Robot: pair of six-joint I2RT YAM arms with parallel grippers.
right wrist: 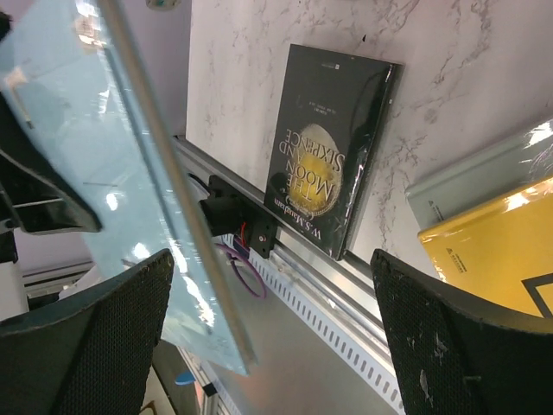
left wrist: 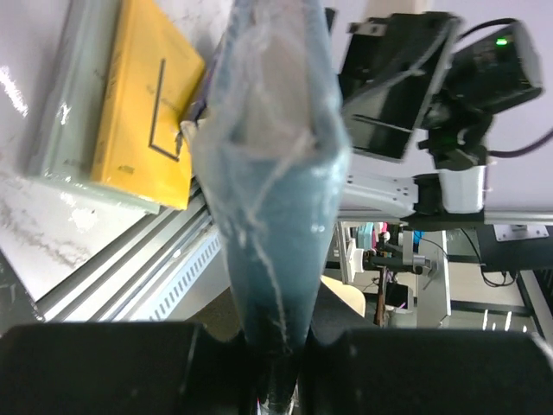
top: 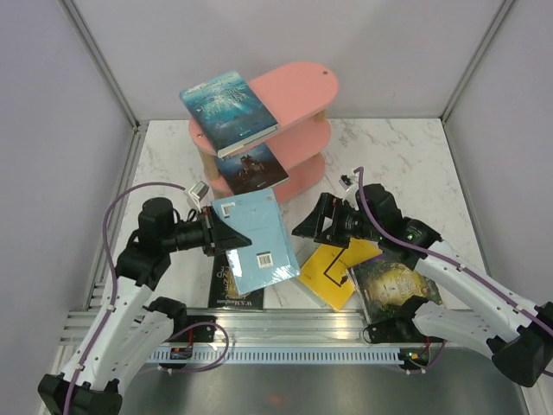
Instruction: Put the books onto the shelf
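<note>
1. Near edge. An aluminium rail (top: pixel 285 333) runs along the near edge of the marble worktop (top: pixel 389 164), in front of my two bases.

2. Books lying flat on the worktop.
- The black book (right wrist: pixel 333 164) lies left of centre with its near edge at the rail. From above it is mostly hidden beneath the book I hold.
- The yellow book (top: pixel 333 272) lies in the middle, on top of a grey-green book (right wrist: pixel 471 177).
- The green-gold book (top: pixel 393 284) lies just right of the yellow one, partly hidden by my right arm.

3. Held book. My left fingers (top: pixel 226 229) are clamped on the left edge of the pale blue book (top: pixel 259 242). The book is clear of the worktop, tilted, and hangs over the black book. In the left wrist view its plastic-wrapped edge runs straight out from between the two fingers.

4. Right side. My right fingers (top: pixel 313 220) stand wide apart just right of the pale blue book and grip nothing. Whether one of them touches the book cannot be determined.

5. Far side. The pink shelf (top: pixel 298 86) stands at the far centre of the worktop.
- Middle tier: the dark castle book (top: pixel 251 169) lies flat and overhangs the near edge.
- Top tier: the teal book (top: pixel 229 108) lies flat at the left end and overhangs the board.
</note>
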